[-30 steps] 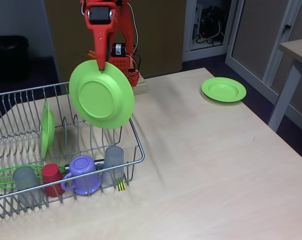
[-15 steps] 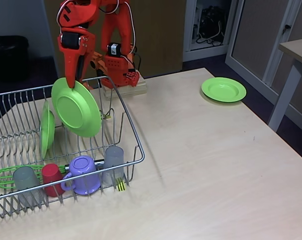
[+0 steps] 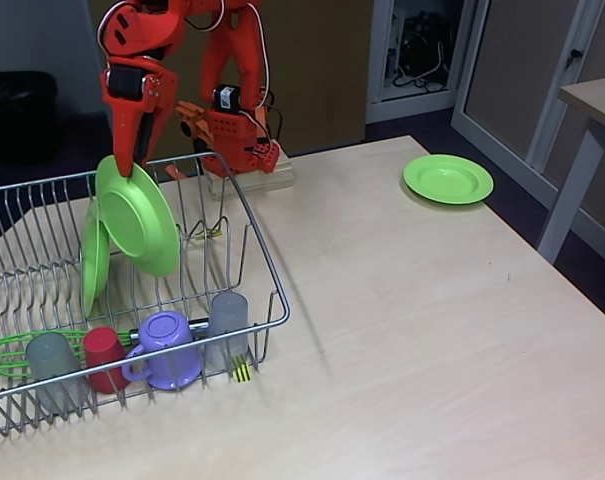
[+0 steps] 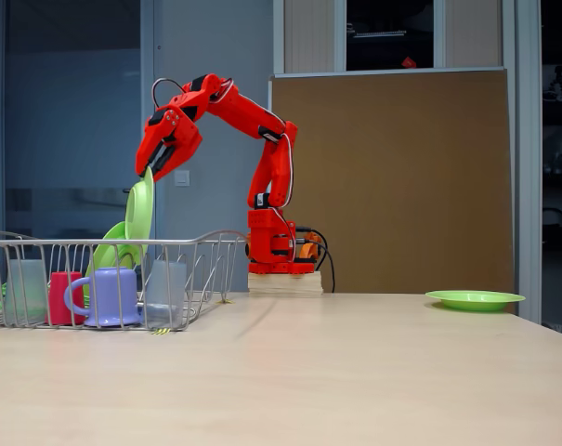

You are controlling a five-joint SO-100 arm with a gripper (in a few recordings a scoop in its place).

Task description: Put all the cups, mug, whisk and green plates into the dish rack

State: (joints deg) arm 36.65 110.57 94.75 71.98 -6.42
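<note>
in a fixed view the orange two-finger gripper (image 3: 128, 168) pinches the top rim of one round lime-green plastic plate (image 3: 138, 215), tilted over the silver wire dish rack (image 3: 244, 232). just below the jaws a second green plate (image 3: 94, 258) stands among the prongs; a third plate (image 3: 448, 179) lies well away on the pale wooden table (image 3: 412, 320). at the rack's front: two grey tumblers (image 3: 228, 318), one red cup (image 3: 104, 356), one lavender mug (image 3: 166, 349), one green whisk (image 3: 7, 352).

in another fixed view the held plate (image 4: 139, 212) hangs edge-on under the gripper (image 4: 150, 174), apparently not yet seated.

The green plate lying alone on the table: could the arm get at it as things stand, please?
Probably not yet: the gripper is shut on a held plate over the dish rack. The lone plate lies unobstructed on bare table, though reach looks uncertain.
</note>
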